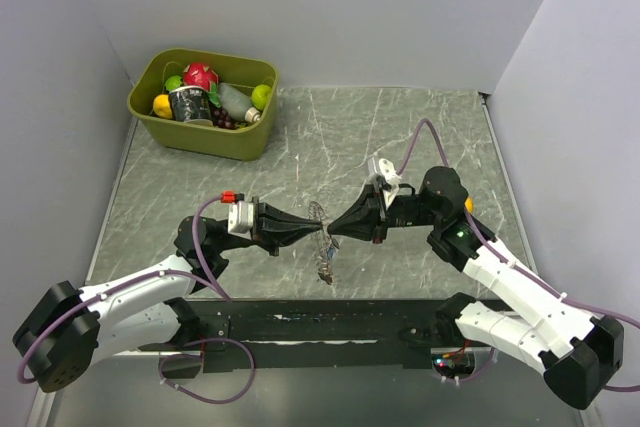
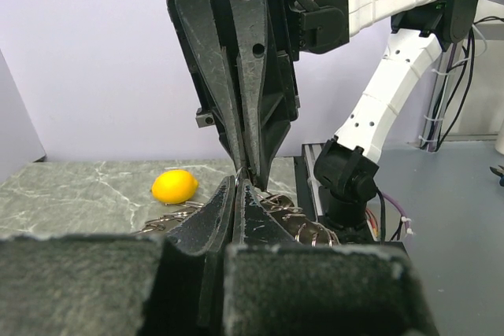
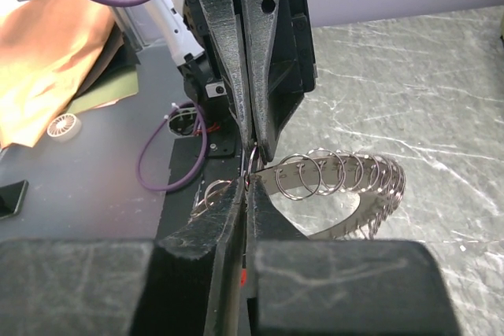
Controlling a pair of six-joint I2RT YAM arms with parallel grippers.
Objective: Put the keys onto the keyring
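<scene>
We see a green bin (image 1: pixel 215 143) of fruit at the marble surface's (image 1: pixel 330 137) far left corner; a lemon (image 2: pixel 175 186) lies well apart.

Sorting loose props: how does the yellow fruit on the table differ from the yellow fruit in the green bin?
The yellow fruit on the table lies on bare tabletop beside the right arm; the yellow fruit in the bin sits packed among other items in the green bin at the far left corner. From above, the table one is half hidden behind that arm; the bin one shows plainly. Both are yellow and rounded.
</scene>
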